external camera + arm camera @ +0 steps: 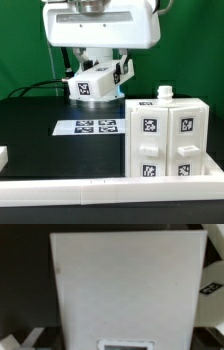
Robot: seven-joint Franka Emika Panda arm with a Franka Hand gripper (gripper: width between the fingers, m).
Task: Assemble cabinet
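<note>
The cabinet (166, 140) stands at the exterior view's right, a white boxy unit with two tagged doors with handles and a small white piece (165, 95) on top. My gripper (100, 66) hangs above the table behind the marker board, shut on a white panel part (96, 84) that carries marker tags and is held clear of the table, tilted. In the wrist view this panel (125, 286) fills most of the picture, with one tag (125, 344) at its near end. The fingertips show at both sides of it.
The marker board (97, 127) lies flat on the black table to the left of the cabinet. A white rail (100, 190) runs along the front edge. A small white part (3, 157) sits at the far left. A green wall stands behind.
</note>
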